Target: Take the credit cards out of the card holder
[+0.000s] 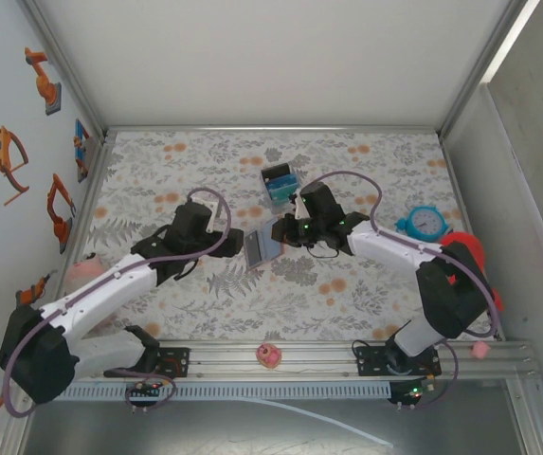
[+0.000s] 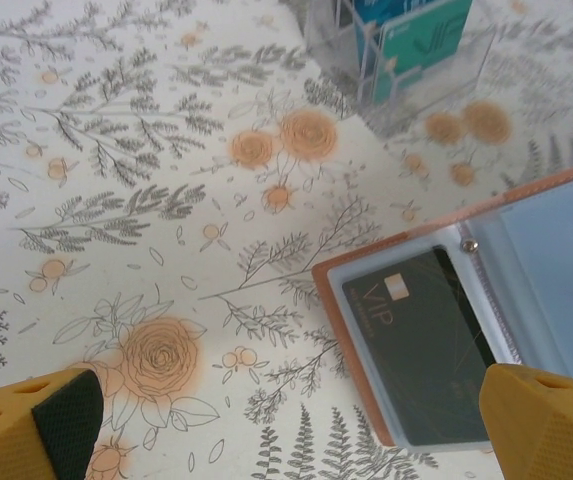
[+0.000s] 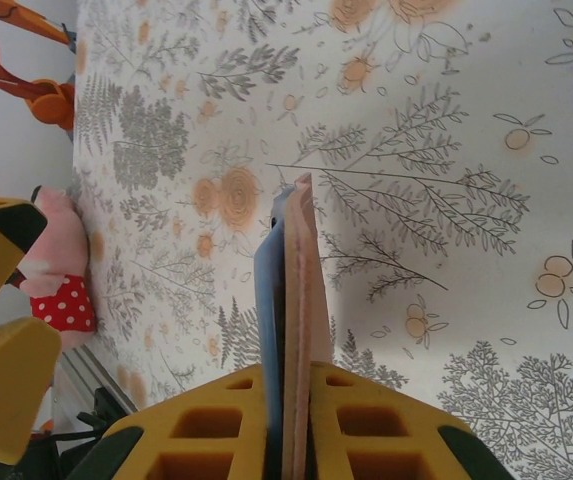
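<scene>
**Card holder open above mid-surface, one leaf pinched by the right arm**

The tan-brown folding leather-like card holder [image 1: 262, 246] is held open above the middle of the floral-patterned surface [image 1: 347, 294], between the two arms. Its flat leaf carries a clear pocket. In that pocket sits a dark rectangular credit card [image 2: 416, 345] marked "VIP", fully inside. Just beyond the card holder stands a small clear-walled box [image 2: 436, 70] holding blue and teal cards upright.

The right gripper [image 3: 291, 385] has its yellow jaws closed tight on the other leaf. The left gripper [image 2: 291, 425] hangs just short of the flat leaf with its jaws spread wide, gripping nothing, one tip to each side of the pocketed card.

The flat leaf's brown-trimmed outer edge faces the left arm's side. A teal round clock-like object [image 1: 425, 221] lies well apart to the right. A pink plush toy with red spotted cloth [image 3: 51, 280] sits near the left edge. A small pink toy [image 1: 269, 354] rests at the near edge between the arm bases.

Seen edge-on from the right wrist, the held leaf shows a brown outer skin pressed against a blue-grey inner layer. The pocket lining is pale blue-grey, with a small metal stud near the fold.
</scene>
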